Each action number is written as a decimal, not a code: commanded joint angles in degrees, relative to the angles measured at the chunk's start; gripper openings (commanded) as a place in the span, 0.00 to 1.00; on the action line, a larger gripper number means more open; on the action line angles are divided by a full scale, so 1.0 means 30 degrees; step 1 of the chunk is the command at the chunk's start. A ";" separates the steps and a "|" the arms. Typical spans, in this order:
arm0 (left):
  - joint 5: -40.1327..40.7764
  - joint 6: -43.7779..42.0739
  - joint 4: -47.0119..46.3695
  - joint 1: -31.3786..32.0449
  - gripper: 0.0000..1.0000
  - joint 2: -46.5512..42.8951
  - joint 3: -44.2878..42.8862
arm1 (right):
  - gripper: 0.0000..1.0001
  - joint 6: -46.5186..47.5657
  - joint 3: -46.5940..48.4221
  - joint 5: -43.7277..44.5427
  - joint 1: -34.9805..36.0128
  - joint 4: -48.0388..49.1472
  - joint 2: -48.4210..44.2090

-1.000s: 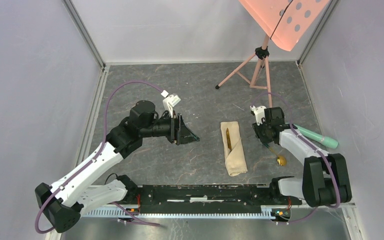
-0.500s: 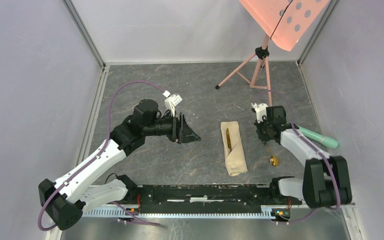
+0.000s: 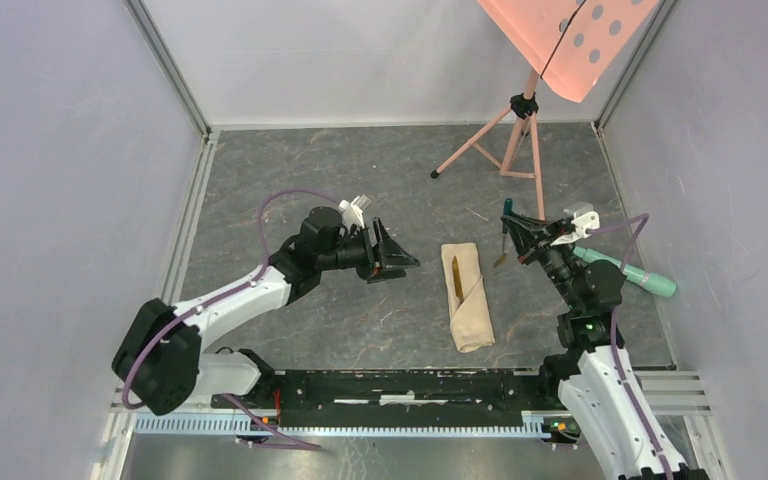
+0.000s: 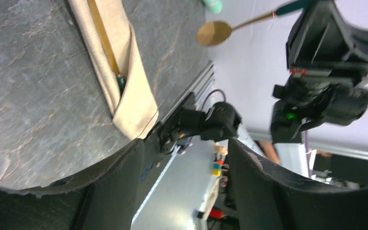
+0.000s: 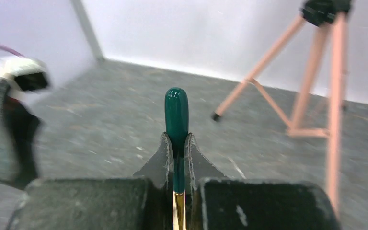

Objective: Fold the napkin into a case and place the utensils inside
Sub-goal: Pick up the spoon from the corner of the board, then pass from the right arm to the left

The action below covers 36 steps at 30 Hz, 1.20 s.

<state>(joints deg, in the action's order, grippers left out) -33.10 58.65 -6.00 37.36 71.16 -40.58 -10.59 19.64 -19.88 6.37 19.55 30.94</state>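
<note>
Napkin case (image 3: 467,300) lies folded between your grippers. Your left gripper (image 3: 398,262) hovers beside it, jaws wide. Your right gripper (image 5: 177,141) pinches the green-handled gold spoon (image 5: 176,112) aloft; another gold utensil (image 3: 456,277) sits tucked in the case.

Right wrist view: the right tool (image 5: 178,140) hides the bowl of the spoon (image 5: 177,115); only its green handle end and a gold sliver show. The left arm (image 5: 14,105), ahead-left of this tool, is blurred. Left wrist view: the top edge cuts off the case (image 4: 134,96), whose fold hides one end of the utensil (image 4: 103,40) inside.
</note>
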 commanded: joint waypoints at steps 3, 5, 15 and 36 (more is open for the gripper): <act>-0.0377 0.7157 -1.1591 -0.0117 0.72 0.2235 0.1107 | 0.00 -0.9251 -0.1888 -0.2102 0.1086 1.3548 0.2167; -0.0319 0.6921 -1.2535 -0.0121 0.70 0.2629 0.1229 | 0.00 -1.0306 -0.2088 -0.1755 0.1933 1.6155 0.3231; 0.0487 1.2935 -1.6469 -0.0090 0.67 0.3793 0.2701 | 0.00 -0.8187 -0.1535 0.1276 0.7548 2.3944 0.7218; 0.0933 1.5286 -1.7672 0.0785 0.60 0.3469 0.3066 | 0.00 -0.5792 -0.0917 0.3691 0.9469 2.5256 0.8638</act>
<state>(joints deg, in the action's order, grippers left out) -30.72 102.85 -54.15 38.76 82.21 -29.98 -29.65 15.31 -9.96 33.91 84.36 56.03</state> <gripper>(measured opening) 0.642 0.042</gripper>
